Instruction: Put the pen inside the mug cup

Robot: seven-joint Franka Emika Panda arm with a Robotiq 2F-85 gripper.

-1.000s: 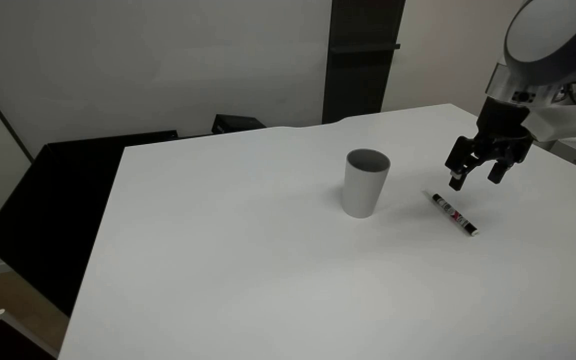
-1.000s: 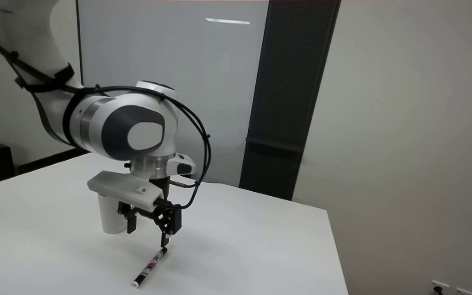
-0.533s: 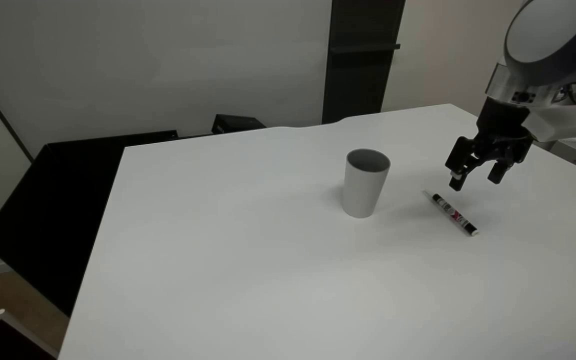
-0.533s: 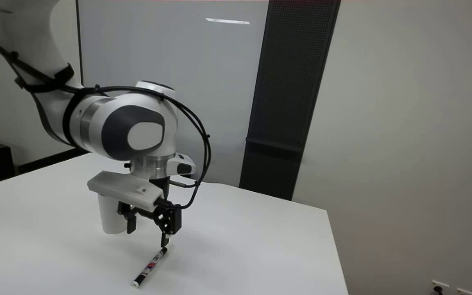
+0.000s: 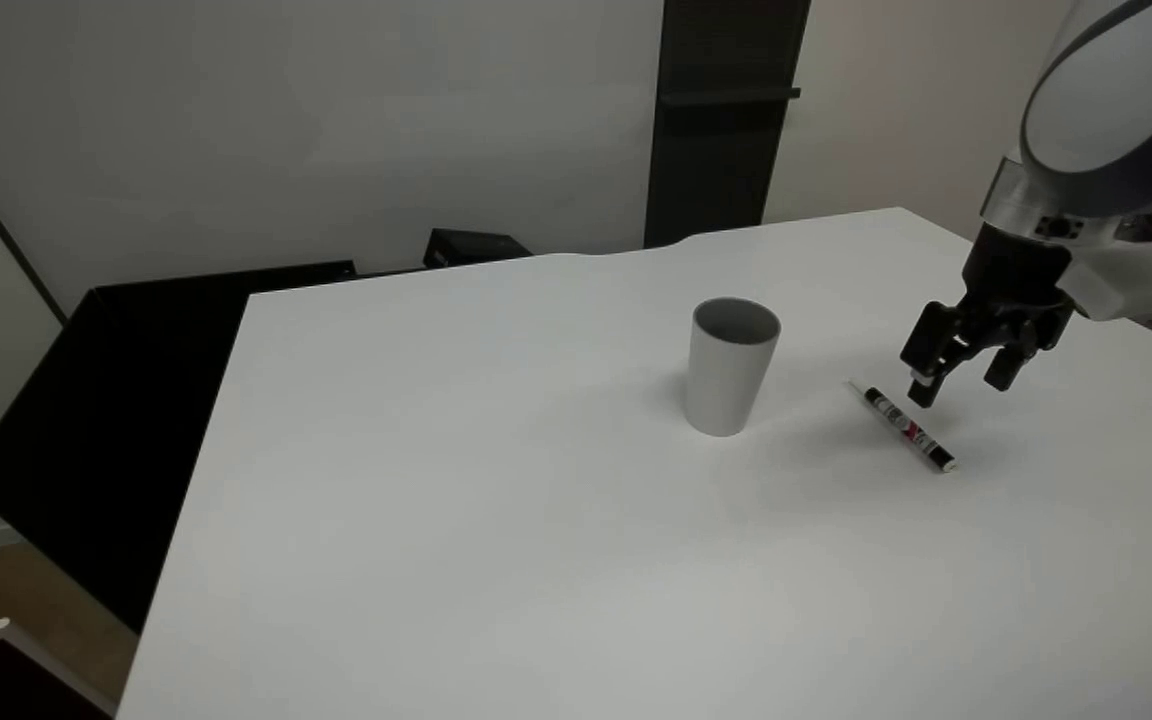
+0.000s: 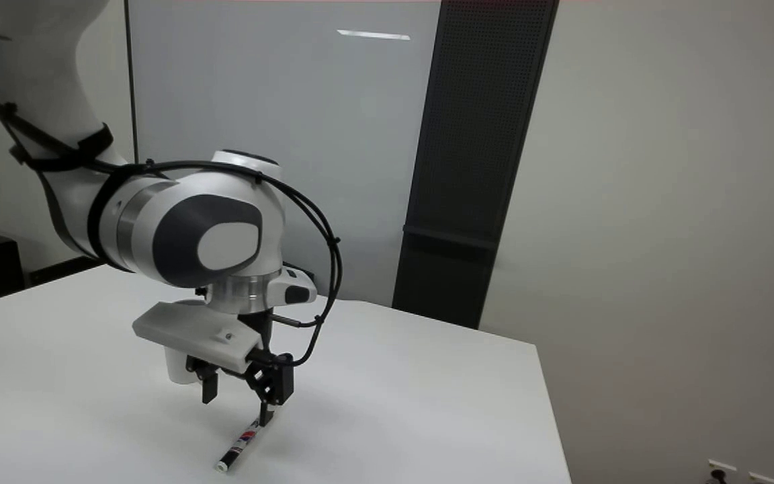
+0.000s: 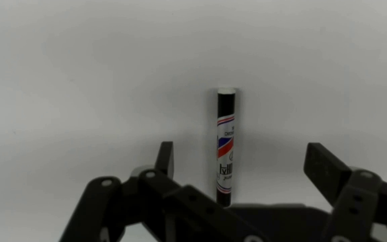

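Pen (image 7: 225, 147): on the table (image 5: 386, 500) (lying flat), near the wrist view's centre
Gripper (image 7: 239, 149): fingers apart, low in that frame
Mug cup (image 5: 724, 385): upright, right of centre in an exterior view

In an exterior view, a flat white table (image 5: 436, 500) carries a round, light grey cup (image 5: 726, 388) standing up. At its three o'clock lies a thin black-and-white pen (image 5: 910, 430) with red marks.
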